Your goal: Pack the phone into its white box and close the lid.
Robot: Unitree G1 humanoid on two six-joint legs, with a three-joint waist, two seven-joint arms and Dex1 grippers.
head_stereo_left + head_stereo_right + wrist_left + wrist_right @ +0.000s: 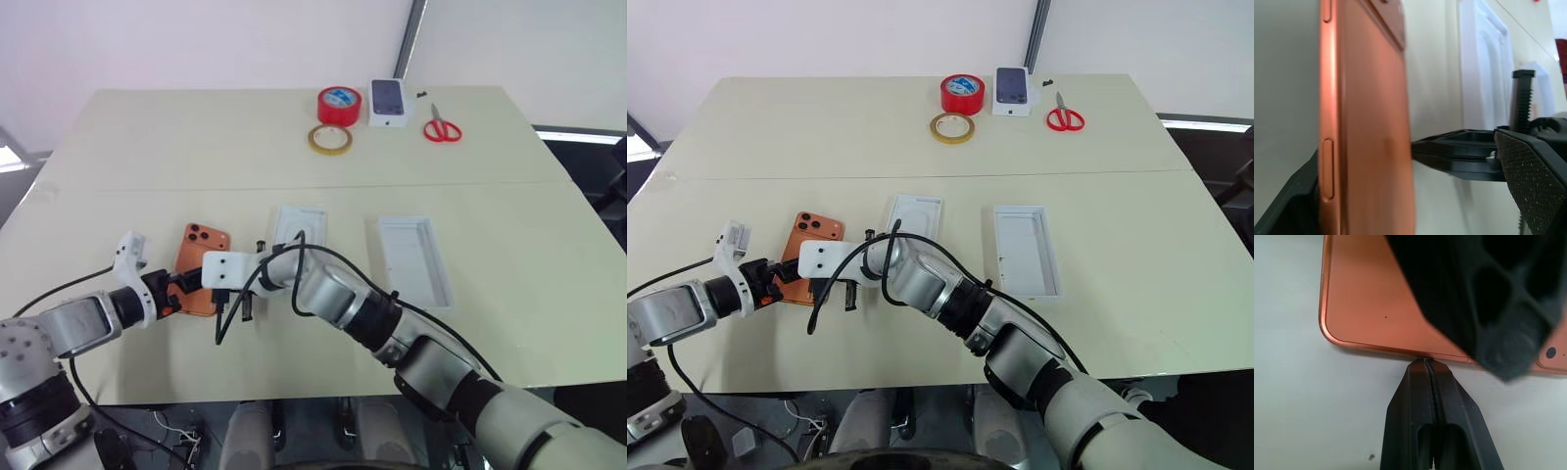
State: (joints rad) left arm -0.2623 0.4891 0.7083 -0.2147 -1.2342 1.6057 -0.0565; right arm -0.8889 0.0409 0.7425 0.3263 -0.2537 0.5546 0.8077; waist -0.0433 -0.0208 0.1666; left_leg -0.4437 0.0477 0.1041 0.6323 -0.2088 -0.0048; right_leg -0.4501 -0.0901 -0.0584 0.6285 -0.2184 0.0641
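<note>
While your shut right gripper (1426,363) props the phone (201,257) lower left, the open left gripper (174,286) may knock it flat.

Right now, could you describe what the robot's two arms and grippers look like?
Both arms are built of rounded silver-grey segments joined by black rings. Loose black cables loop along each forearm. Each wrist carries a white angular bracket ahead of the gripper. The left gripper and right gripper each have two black fingers; seen close, the left fingers have a finely textured pad, and one has a ribbed black edge.
</note>
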